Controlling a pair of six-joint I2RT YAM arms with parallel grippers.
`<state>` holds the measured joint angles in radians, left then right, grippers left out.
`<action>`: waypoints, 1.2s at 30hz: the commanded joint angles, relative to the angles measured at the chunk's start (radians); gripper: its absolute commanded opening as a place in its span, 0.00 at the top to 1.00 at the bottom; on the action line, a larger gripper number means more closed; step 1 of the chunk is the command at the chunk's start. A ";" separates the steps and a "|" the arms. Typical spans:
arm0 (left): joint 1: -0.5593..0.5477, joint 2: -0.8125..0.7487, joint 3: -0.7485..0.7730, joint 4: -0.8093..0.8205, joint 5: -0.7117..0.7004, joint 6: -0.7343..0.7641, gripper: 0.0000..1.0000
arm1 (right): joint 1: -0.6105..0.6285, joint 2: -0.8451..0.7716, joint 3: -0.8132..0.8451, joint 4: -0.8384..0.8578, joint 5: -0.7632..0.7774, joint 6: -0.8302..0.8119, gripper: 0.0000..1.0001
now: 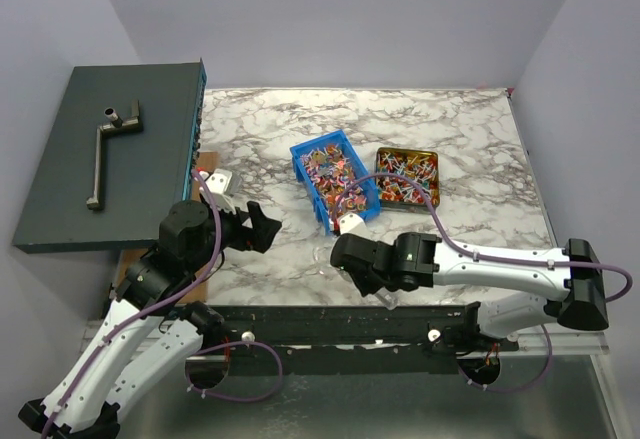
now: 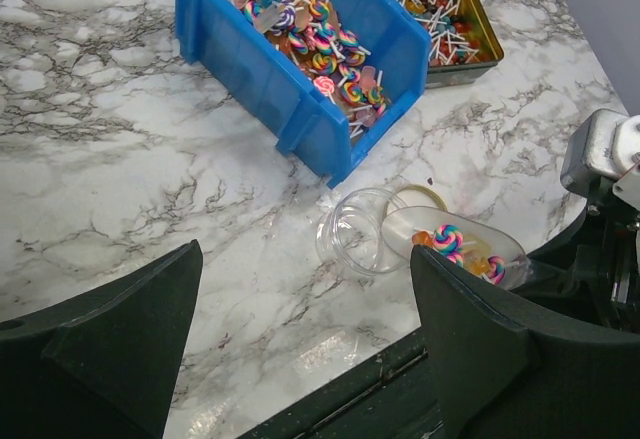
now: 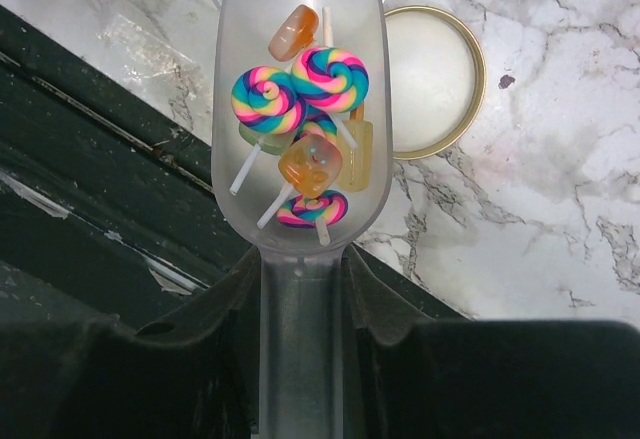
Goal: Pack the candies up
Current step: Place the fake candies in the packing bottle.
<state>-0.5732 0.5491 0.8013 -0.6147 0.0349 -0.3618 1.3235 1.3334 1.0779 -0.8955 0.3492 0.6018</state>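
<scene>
The candies are small swirl lollipops and orange sweets. Many fill a blue bin (image 1: pixel 335 179) and a gold tin (image 1: pixel 408 176) at mid table. My right gripper (image 3: pixel 300 299) is shut on the handle of a clear scoop (image 3: pixel 245 79) that carries several candies (image 3: pixel 300 109). The scoop's tip is at the rim of a clear jar (image 2: pixel 365 231) near the table's front edge. The round gold lid (image 3: pixel 430 79) lies flat just beside the scoop. My left gripper (image 2: pixel 300 339) is open and empty, hovering left of the jar. In the top view, the right gripper (image 1: pixel 352 259) is below the bin.
A dark grey box (image 1: pixel 105 154) with a metal crank on it stands at the far left. The black front rail (image 2: pixel 340 389) runs under both grippers. The bin (image 2: pixel 300 49) and the tin (image 2: pixel 450 9) sit close behind the jar. Bare marble lies left of the bin.
</scene>
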 commanded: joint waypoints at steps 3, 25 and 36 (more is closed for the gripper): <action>0.007 -0.018 -0.015 0.018 0.020 0.017 0.13 | -0.026 0.031 0.067 -0.062 -0.066 -0.012 0.99; 0.009 -0.031 -0.017 0.018 0.033 0.024 0.13 | -0.139 0.101 0.165 -0.165 -0.219 -0.067 0.99; 0.009 -0.039 -0.019 0.020 0.033 0.025 0.12 | -0.179 0.124 0.207 -0.218 -0.289 -0.082 0.99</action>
<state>-0.5701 0.5224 0.7952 -0.6079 0.0452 -0.3534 1.1553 1.4460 1.2480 -1.0695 0.1097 0.5362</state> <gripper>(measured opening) 0.873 0.307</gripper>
